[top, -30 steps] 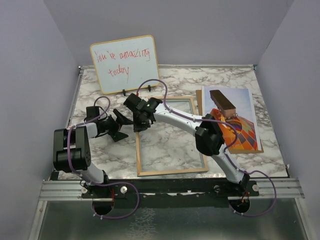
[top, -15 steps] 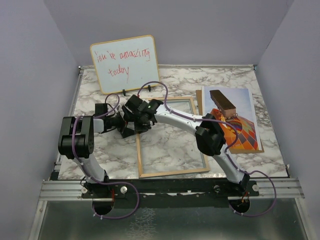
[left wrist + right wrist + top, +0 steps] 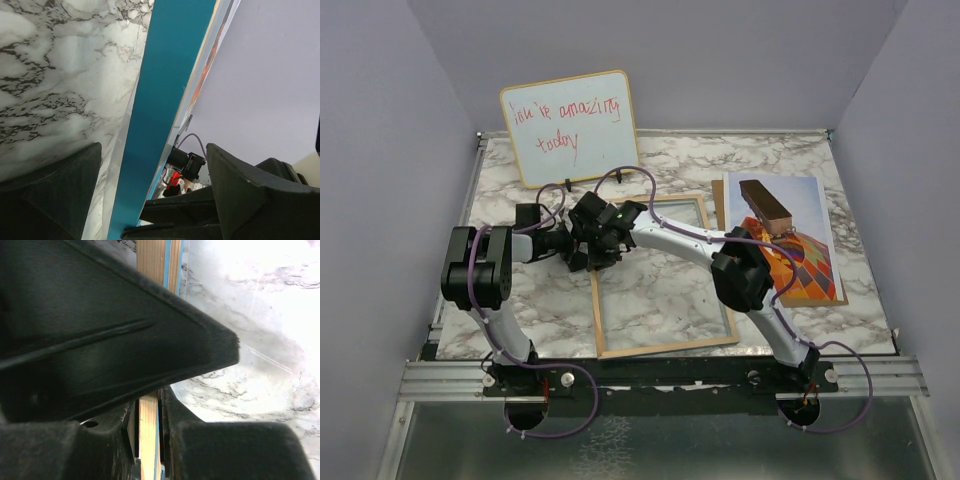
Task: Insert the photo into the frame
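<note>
**Item 1, the frame** (image 3: 665, 345). It lay wood face up at the centre of the tabletop (image 3: 545, 310), with its far-left corner under both wrists. I judged it light and stiff, with thin rails. The clear pane would be fragile and slippery. The place to hold it was the wooden rail close to a corner, never the pane.

**Item 2, the photo** (image 3: 805, 215). It lay to the right of the frame on a brown backing board (image 3: 717, 215), with the right arm crossing over it. I judged it thin, limp and easy to crease, best taken by 1 free edge.

**Item 3, right fingers** (image 3: 200, 450). They were closed on the frame's left rail, with the wood and a blue strip pinched between them.

**Item 4, left fingers** (image 3: 55, 195). They were spread wide to either side of the frame, gripping nothing.

**Views compared.**
- The top view gave the layout and was the only one to show the whiteboard (image 3: 570, 128). In it the 2 grippers merged into 1 dark knot, so I could read neither grip.
- Only the left wrist view showed the blue face. From that I judged the corner was tilted up off the tabletop.
- Only the right wrist view showed the pinch itself.
</note>
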